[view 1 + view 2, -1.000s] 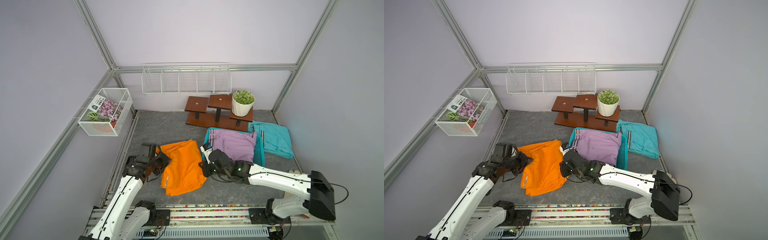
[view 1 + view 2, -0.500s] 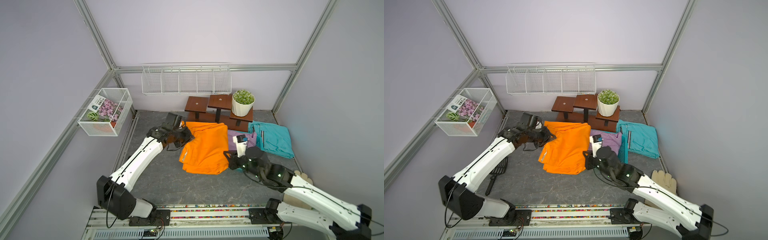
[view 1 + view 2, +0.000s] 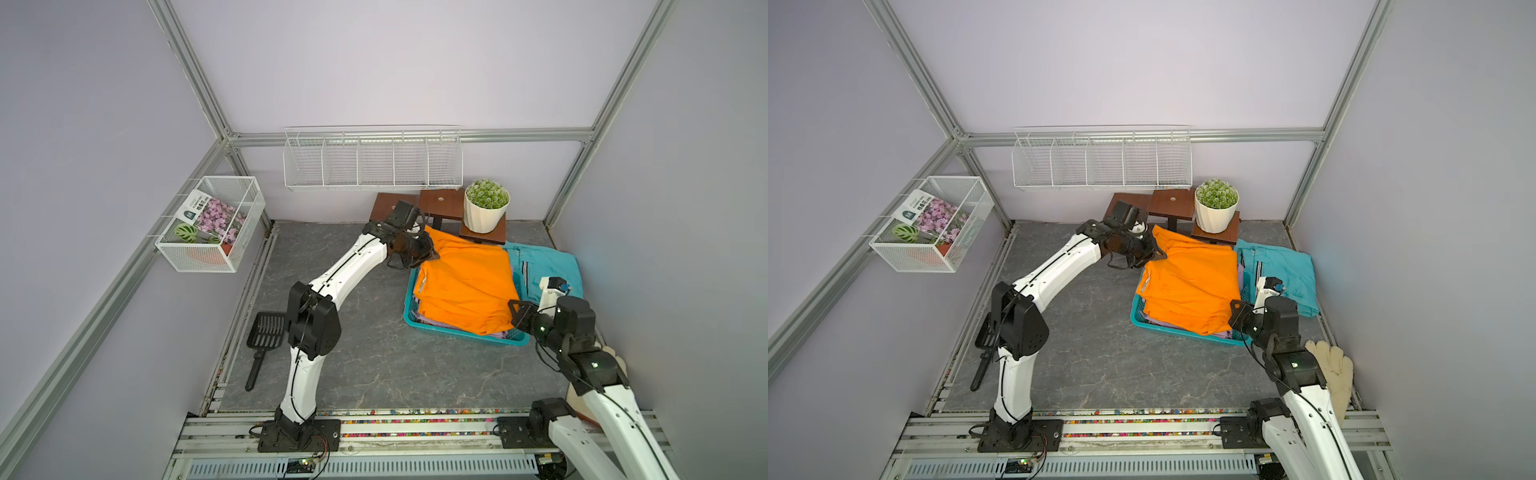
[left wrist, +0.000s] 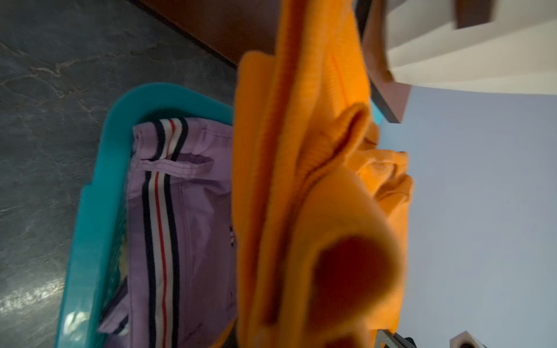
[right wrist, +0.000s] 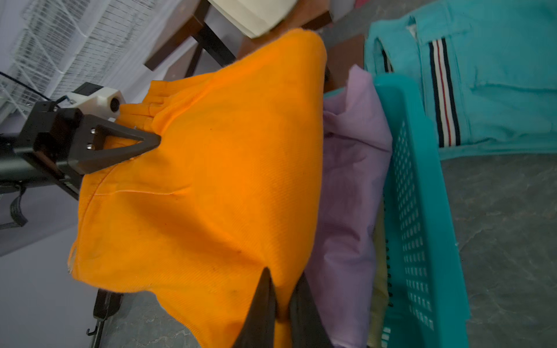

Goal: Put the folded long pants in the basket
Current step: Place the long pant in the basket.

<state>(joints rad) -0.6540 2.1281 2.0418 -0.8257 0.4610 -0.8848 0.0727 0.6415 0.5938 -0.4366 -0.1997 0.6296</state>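
Both grippers hold the orange pants (image 3: 461, 286) (image 3: 1187, 282) spread over the turquoise basket (image 3: 457, 334) (image 3: 1183, 330). My left gripper (image 3: 428, 254) (image 3: 1156, 254) is shut on their far left corner; its finger (image 5: 120, 147) pinches the cloth. My right gripper (image 3: 515, 309) (image 5: 281, 280) is shut on the near right corner. Lilac pants (image 4: 196, 226) (image 5: 346, 195) lie in the basket (image 4: 99, 211) under the orange cloth (image 4: 301, 180), with a pale tan layer (image 5: 380, 271) beneath. Turquoise pants (image 3: 544, 266) (image 5: 497, 75) lie on the floor right of the basket.
A stepped wooden stand (image 3: 440, 203) with a potted plant (image 3: 486, 205) stands just behind the basket. A white wire rack (image 3: 372, 162) hangs on the back wall and a wire box (image 3: 212, 224) on the left wall. A black scoop (image 3: 264, 336) and a glove (image 3: 1333, 374) lie on the floor.
Both arms have lifted the orange pants off the floor and carried them to the right, from beside the basket to over it. The cloth now covers the lilac pants.
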